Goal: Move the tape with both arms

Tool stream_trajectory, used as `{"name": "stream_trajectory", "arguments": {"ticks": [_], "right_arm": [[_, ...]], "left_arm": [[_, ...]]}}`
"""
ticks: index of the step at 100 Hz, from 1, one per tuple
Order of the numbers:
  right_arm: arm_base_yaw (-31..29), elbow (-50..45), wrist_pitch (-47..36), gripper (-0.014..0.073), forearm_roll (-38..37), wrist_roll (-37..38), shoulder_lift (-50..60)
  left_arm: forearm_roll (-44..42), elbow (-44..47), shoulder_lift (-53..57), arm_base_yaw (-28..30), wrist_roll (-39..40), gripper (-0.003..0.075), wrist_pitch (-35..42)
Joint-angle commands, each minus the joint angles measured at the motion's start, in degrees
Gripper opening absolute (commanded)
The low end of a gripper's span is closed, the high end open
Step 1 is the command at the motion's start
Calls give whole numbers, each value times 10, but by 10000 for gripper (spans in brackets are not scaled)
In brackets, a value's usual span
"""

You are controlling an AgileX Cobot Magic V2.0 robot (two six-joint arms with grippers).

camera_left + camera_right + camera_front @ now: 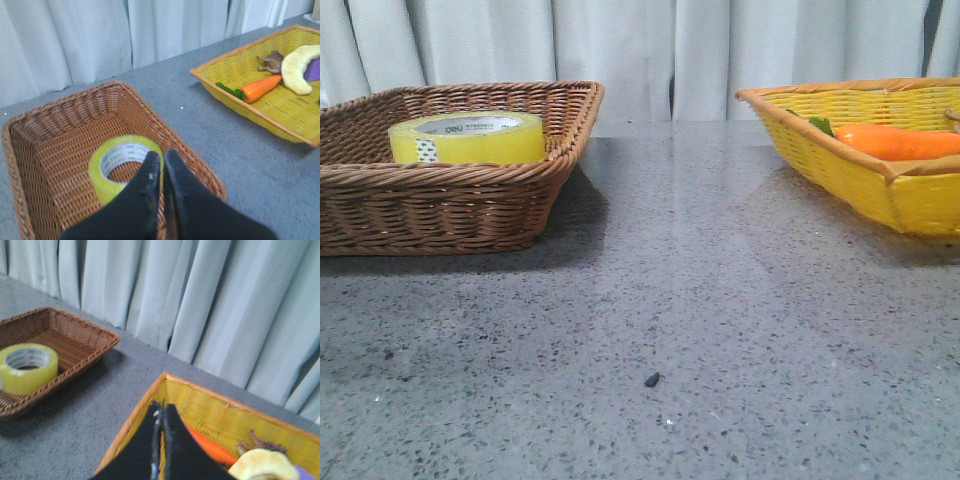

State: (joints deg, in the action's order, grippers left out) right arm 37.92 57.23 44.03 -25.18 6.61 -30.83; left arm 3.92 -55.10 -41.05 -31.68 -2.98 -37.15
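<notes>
Withdrawing is the step now: left gripper (161,159), fingers closed, is well away from the tape (122,167); it need not open. Right gripper (160,412) closed, empty.

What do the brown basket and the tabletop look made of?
Brown basket: woven wicker or rattan, going by the braided rim and ribbed strands with a slight sheen. Tabletop: looks like polished stone or a stone-look composite, grey with dark speckles and soft reflections.

Translucent yellow tape (467,138) with a white, green-printed core sits in a brown wicker basket (440,205), an orange carrot (895,141) in the yellow basket (860,180), on speckled grey table (670,350).
</notes>
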Motion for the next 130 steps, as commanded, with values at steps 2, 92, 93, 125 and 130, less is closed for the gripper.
{"name": "stream_trajectory", "arguments": {"ticks": [2,92,93,125,130], "right_arm": [[-2,-48,-91,-74,-39,43,25],[-2,-291,16,-74,-326,354,308],[-2,-291,23,-74,-324,354,309],[-2,-291,80,-74,-327,354,324],[-2,-291,80,-74,-327,354,324]], "left_arm": [[15,48,69,0,-1,-21,74],[51,379,428,0,1,-21,164],[51,379,428,0,1,-20,164],[51,381,428,0,1,-20,164],[51,381,428,0,1,-21,164]]}}
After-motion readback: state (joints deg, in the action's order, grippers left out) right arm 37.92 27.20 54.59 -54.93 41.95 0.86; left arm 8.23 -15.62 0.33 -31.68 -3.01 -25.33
